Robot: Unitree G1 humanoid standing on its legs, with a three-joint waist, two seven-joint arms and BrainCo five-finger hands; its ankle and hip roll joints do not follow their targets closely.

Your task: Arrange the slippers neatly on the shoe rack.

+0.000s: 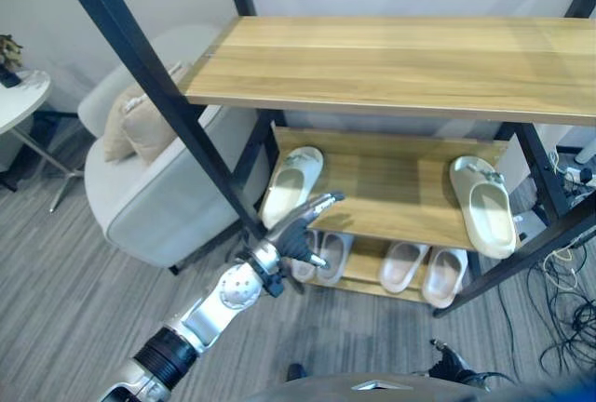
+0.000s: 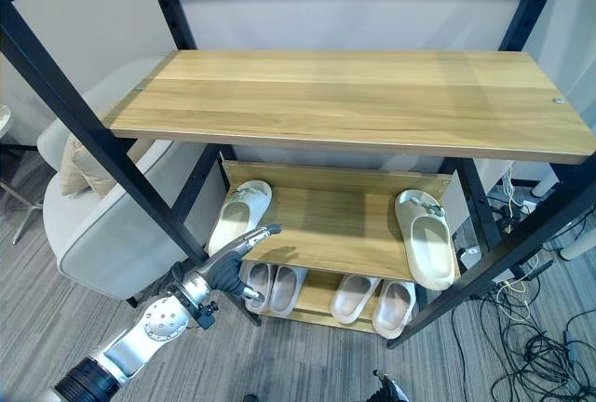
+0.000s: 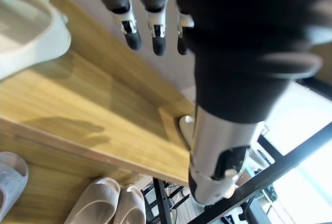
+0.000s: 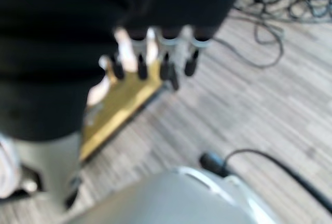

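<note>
Black metal-framed shoe rack (image 1: 149, 76) with three pale wood-grain shelves, top shelf (image 1: 400, 62) bare.

On the middle shelf (image 1: 391, 193), at 9 o'clock: cream foam slipper (image 1: 291, 183), smooth and thick-soled, with a rounded moulded band and a small ornament over the toe. Long axis from 7 to 1 o'clock, toe to the back of the rack, heel at the front edge. At 3 o'clock on the same shelf, well apart: second cream slipper (image 1: 484, 205) of the same make, sole down, long axis from 11 to 5 o'clock, toe to the back, heel at the front edge and seemingly a little over it.

On the bottom shelf, pair of pale grey slippers (image 1: 321, 255) at 9 o'clock, lying side by side; just beside them toward 3 o'clock, pair of beige slippers (image 1: 424, 272), also side by side, heels to the front, toes hidden under the shelf above.

Left hand (image 1: 303, 234) just before the middle shelf's front edge at 7 o'clock, near the heel of the cream foam slipper but apart from it; fingers (image 3: 158, 40) stretched out loosely, grasping nothing. Right hand (image 4: 150, 58) hanging above the grey striped carpet (image 1: 56, 309), fingers straight and relaxed, nothing in them.

Left of the rack at 9 o'clock, pale grey upholstered armchair (image 1: 149, 197) with beige cushions (image 1: 140, 123); beyond it, round white side table (image 1: 19, 100). Tangle of dark cables (image 1: 559, 328) on the carpet at 4 o'clock.
</note>
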